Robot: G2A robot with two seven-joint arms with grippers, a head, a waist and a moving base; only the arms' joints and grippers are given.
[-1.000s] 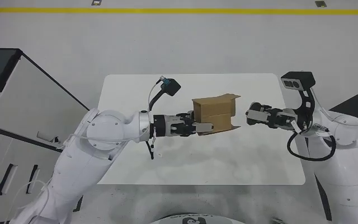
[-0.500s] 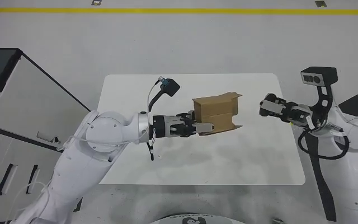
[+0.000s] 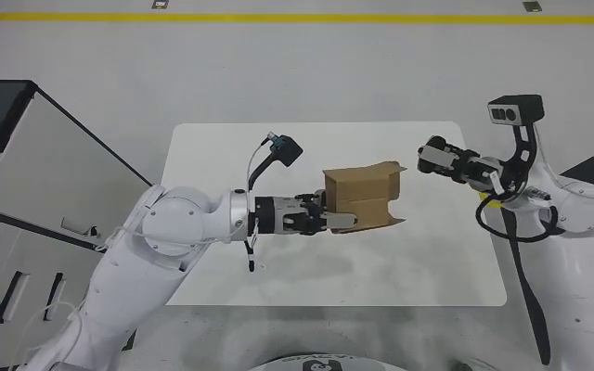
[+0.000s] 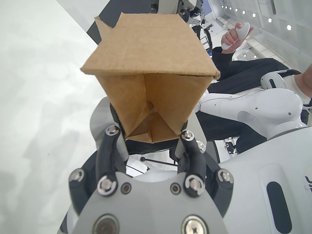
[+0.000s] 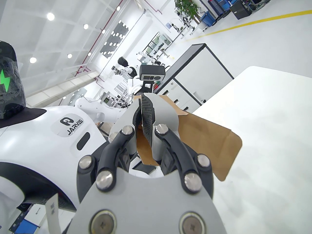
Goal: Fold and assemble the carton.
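A brown carton point(image 3: 362, 190) is held above the middle of the white table point(image 3: 232, 148), lying on its side with loose flaps at its right end. My left gripper point(image 3: 342, 220) grips the carton's left end. In the left wrist view the carton point(image 4: 148, 49) rises from between my left gripper's point(image 4: 153, 137) fingers, its inner flaps folded in. My right gripper point(image 3: 427, 154) is shut and holds nothing, a short gap to the right of the carton's far right corner. In the right wrist view its point(image 5: 143, 105) fingers meet in front of a carton flap point(image 5: 207, 142).
A grey cabinet point(image 3: 46, 167) stands off the table's left side. Bare table surface lies in front of and behind the carton. A yellow floor line point(image 3: 297, 17) runs beyond the table.
My right gripper first drew back to the right, then came up and left toward the carton's far right corner. The left gripper shifted the carton slightly right and nearer.
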